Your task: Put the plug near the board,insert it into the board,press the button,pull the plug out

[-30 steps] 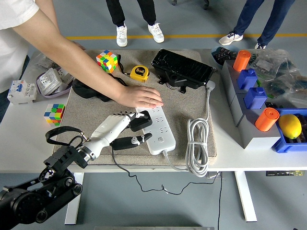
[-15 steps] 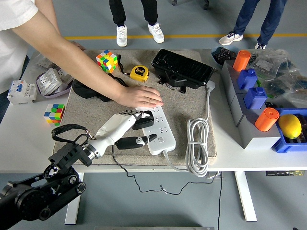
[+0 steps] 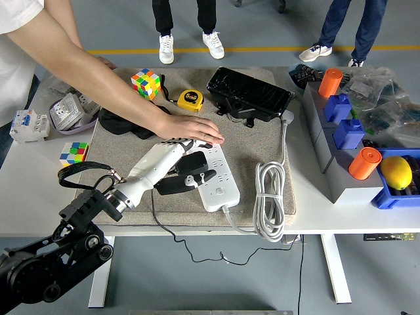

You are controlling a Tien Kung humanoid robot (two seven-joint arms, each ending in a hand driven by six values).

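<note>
A white power strip [image 3: 216, 178] lies on the beige mat [image 3: 125, 164], its white cable coiled to the right [image 3: 270, 197]. My left hand [image 3: 180, 167] comes in from the lower left, its fingers curled around a black plug [image 3: 194, 162] at the strip's left edge. The plug's thin black cord [image 3: 172, 231] runs down off the table. A person's hand [image 3: 190, 130] lies flat on the far end of the strip, holding it down. My right hand is out of view.
On the mat's far side lie a Rubik's cube [image 3: 146, 83], a yellow tape measure [image 3: 191, 100] and a black case [image 3: 249, 94]. A second cube [image 3: 74, 153] and breakers [image 3: 29, 125] are at the left. Bins with orange cylinders [image 3: 365, 163] and a lemon [image 3: 396, 173] stand at the right.
My left hand has moved up and slightly left along the strip, drawing the plug with it toward the person's hand. The person's hand has stayed on the strip.
</note>
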